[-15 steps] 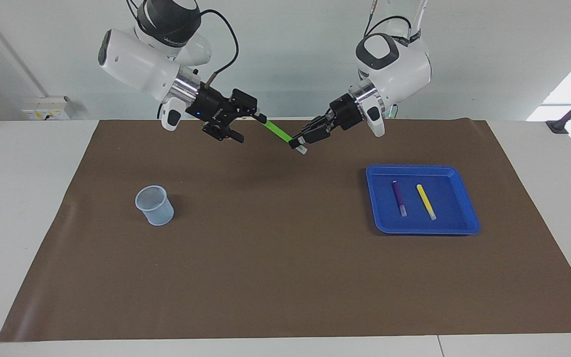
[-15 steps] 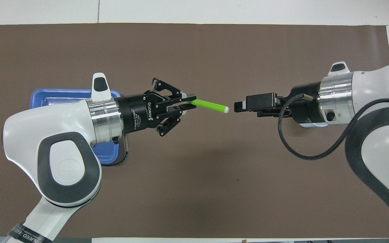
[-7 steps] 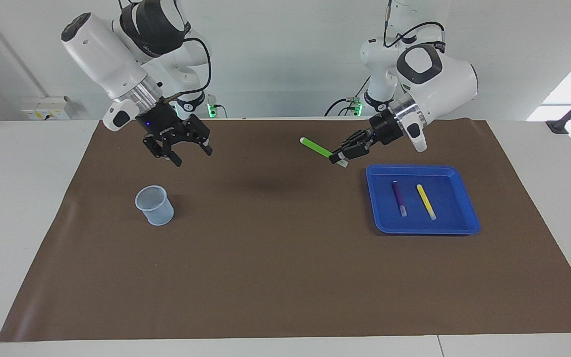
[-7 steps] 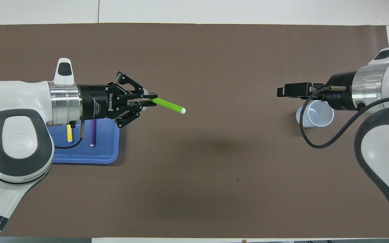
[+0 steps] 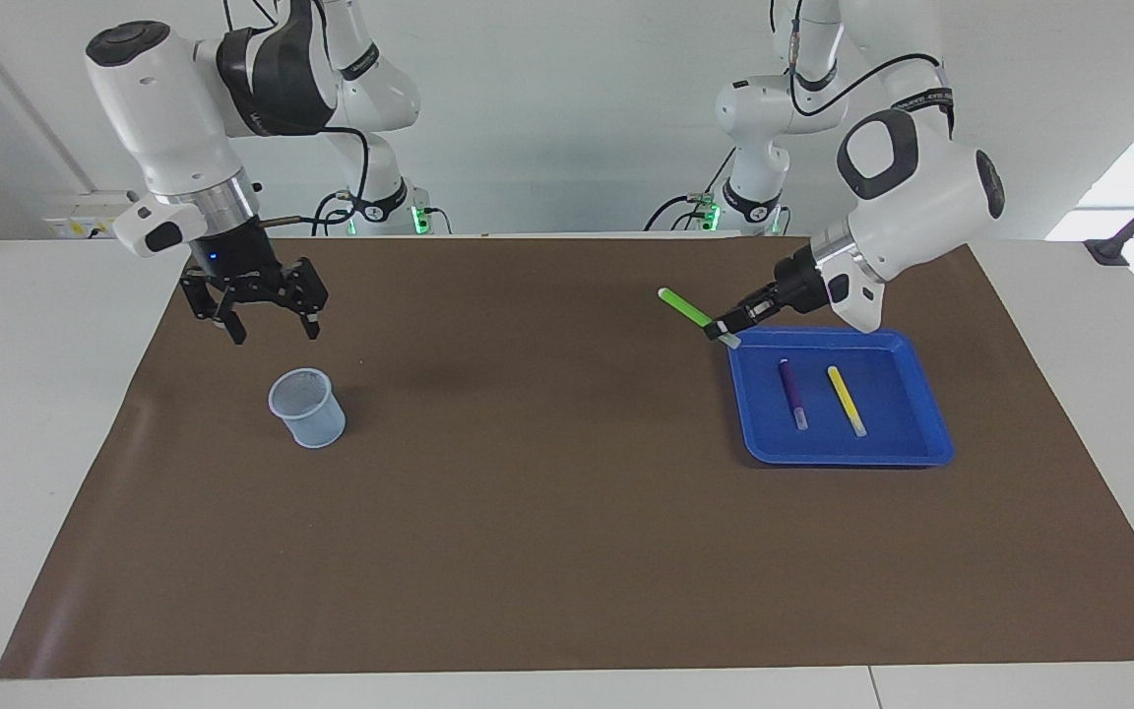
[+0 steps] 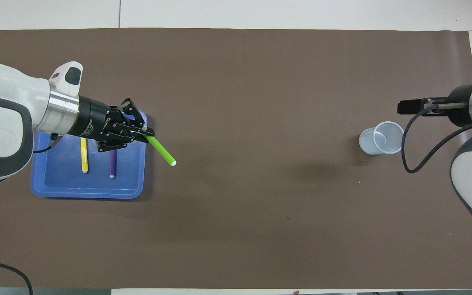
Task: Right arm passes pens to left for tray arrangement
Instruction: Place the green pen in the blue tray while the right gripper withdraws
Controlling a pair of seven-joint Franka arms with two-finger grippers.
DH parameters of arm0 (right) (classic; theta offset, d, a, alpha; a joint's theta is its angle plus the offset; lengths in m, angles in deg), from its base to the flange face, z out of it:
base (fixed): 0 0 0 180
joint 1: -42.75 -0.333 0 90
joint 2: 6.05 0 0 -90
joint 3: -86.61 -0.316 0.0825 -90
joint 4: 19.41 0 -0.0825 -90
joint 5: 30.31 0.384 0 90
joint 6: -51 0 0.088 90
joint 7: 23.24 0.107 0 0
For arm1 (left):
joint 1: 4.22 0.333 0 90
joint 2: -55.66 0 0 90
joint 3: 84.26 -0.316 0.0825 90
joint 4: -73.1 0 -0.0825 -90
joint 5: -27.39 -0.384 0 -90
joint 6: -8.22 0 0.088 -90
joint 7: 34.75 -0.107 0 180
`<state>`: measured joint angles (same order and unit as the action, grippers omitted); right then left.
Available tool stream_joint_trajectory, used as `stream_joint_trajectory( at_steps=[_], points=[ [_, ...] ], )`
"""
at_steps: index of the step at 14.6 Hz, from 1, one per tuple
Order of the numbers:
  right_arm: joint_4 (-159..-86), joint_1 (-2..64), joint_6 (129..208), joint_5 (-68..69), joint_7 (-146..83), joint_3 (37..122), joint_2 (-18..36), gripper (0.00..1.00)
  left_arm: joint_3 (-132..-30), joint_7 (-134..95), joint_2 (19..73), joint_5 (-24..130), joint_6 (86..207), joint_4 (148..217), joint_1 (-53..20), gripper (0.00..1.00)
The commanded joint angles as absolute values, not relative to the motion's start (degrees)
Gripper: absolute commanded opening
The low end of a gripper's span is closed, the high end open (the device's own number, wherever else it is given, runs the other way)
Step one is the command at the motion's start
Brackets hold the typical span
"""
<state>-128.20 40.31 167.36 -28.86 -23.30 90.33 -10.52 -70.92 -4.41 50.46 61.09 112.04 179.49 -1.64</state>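
Note:
My left gripper is shut on one end of the green pen and holds it in the air over the edge of the blue tray that is nearest the right arm's end. The pen sticks out over the mat. The purple pen and yellow pen lie side by side in the tray. My right gripper is open and empty, in the air over the mat beside the clear cup.
A brown mat covers most of the white table. The clear cup stands upright toward the right arm's end, with nothing seen in it.
My left gripper has carried the green pen from over the table's middle to the tray's edge. My right gripper has drawn away from the pen to its own end, near the cup.

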Motion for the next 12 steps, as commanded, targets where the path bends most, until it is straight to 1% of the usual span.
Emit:
stream_joint_trajectory(
  at_steps=[1,3,5,9,12],
  points=[
    [-118.8,40.0,158.5,-31.3,-22.4,92.8,-6.9,1.00,-70.6,-14.5,45.6,49.9,105.0,174.2,1.4,0.00],
    [-111.8,39.9,151.8,-31.2,-22.4,94.1,-4.1,1.00,-70.6,-22.5,43.1,40.5,102.5,172.2,3.3,0.00],
    [-107.9,40.0,147.0,-31.1,-22.4,94.6,-3.2,1.00,-70.6,-28.8,39.5,31.7,99.8,168.6,4.2,0.00],
    [-105.0,40.6,140.2,-29.3,-21.8,95.3,-3.9,1.00,-70.5,-36.3,31.7,15.7,99.5,163.5,5.4,0.00],
    [-105.8,40.8,138.5,-29.4,-17.7,94.8,-4.7,1.00,-70.5,-37.7,27.1,9.9,102.9,162.9,7.5,0.00]
  ],
)
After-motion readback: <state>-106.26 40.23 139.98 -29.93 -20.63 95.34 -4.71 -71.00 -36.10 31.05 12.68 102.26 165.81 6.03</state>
